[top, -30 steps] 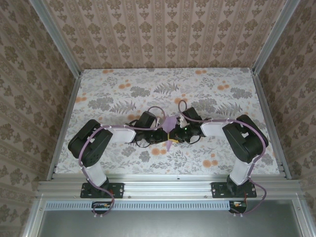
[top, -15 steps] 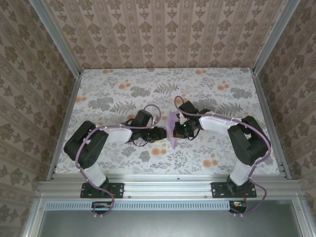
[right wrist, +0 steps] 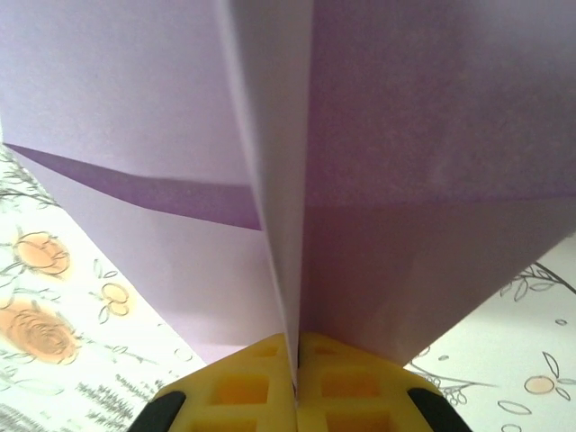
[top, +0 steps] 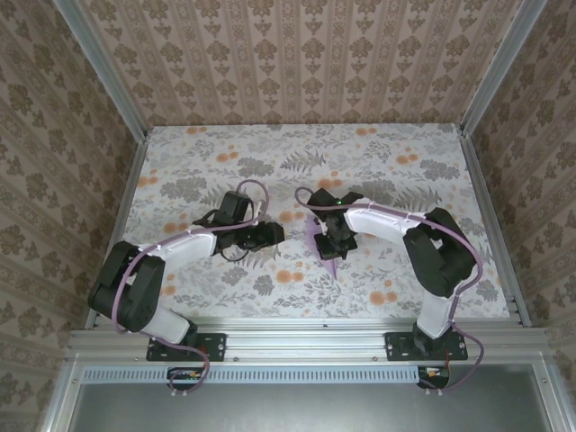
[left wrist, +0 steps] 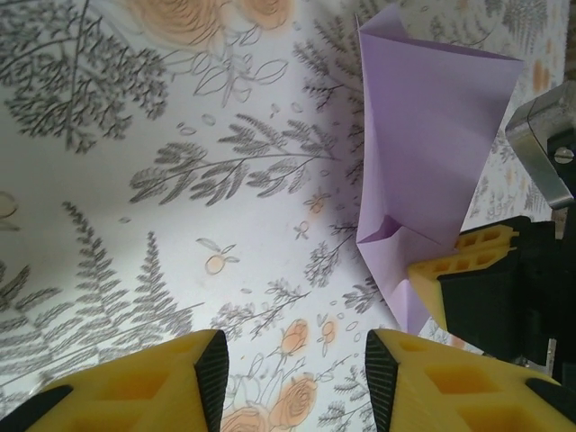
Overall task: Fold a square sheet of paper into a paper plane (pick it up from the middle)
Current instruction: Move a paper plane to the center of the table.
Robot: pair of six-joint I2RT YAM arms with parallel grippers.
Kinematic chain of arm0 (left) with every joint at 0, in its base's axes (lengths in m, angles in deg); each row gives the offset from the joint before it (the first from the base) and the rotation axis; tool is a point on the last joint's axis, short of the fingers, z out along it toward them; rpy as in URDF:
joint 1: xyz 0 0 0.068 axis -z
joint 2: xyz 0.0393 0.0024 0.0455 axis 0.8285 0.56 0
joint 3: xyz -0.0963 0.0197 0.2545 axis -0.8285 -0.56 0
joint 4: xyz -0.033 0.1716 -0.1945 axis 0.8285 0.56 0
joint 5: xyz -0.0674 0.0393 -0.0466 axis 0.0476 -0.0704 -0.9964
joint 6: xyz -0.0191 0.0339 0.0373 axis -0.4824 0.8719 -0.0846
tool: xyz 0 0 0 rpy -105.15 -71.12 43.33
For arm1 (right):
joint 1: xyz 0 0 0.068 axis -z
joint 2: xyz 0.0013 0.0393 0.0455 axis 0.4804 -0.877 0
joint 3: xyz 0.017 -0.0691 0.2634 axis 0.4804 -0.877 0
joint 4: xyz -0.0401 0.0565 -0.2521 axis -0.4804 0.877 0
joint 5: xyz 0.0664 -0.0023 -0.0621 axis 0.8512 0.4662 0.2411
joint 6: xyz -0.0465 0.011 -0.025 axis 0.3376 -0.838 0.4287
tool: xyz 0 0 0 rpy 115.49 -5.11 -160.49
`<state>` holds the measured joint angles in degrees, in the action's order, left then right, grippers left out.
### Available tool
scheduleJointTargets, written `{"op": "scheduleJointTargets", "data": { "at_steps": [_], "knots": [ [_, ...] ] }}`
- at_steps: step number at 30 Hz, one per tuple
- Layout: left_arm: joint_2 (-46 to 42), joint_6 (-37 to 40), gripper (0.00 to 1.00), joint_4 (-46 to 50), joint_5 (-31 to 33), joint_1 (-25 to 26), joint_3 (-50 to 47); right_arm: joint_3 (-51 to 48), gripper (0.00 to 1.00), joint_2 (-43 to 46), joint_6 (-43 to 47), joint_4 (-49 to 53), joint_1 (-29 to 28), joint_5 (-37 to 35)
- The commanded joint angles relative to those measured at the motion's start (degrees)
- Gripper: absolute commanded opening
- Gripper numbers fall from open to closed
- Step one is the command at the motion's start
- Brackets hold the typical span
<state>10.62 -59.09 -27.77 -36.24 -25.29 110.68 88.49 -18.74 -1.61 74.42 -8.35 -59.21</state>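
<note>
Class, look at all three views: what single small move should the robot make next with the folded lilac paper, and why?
Probably bring the open left gripper across to the paper plane. The right gripper is shut on its centre crease, holding it folded, while the left one stands apart, with tabletop showing between its jaws. A second grip seems needed to fold a wing.

There's the pale lilac paper dart [top: 324,259], pinched at its centre crease in the right claw [right wrist: 295,349], flaps fanning out either side, sharp tip poking beyond the claw.
</note>
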Motion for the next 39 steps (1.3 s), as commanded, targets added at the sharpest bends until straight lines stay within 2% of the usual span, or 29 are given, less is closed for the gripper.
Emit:
{"op": "scheduleJointTargets", "data": {
  "at_steps": [1,10,20,33,39],
  "knots": [
    [-1.17,2.39,0.48,2.71,-0.83,-0.59,-1.16,1.77,0.09,-2.26,1.64,2.91,-0.93,-4.1],
    [0.01,2.24,0.49,2.21,-0.99,-0.66,-1.38,2.78,0.16,-4.85,2.02,1.45,-3.77,-9.04],
    [1.3,2.59,0.49,2.4,-1.53,-0.68,-0.91,3.47,0.15,-6.6,1.79,0.51,-6.45,-13.28],
    [2.69,2.94,0.5,1.77,-1.75,-0.55,-1.24,8.03,0.1,-12.7,1.3,4.53,-9.67,-18.96],
    [3.48,3.2,0.51,1.59,-1.84,-0.51,-1.08,8.87,0.08,-13.12,0.87,4.84,-10.38,-19.49]
  ]
}}
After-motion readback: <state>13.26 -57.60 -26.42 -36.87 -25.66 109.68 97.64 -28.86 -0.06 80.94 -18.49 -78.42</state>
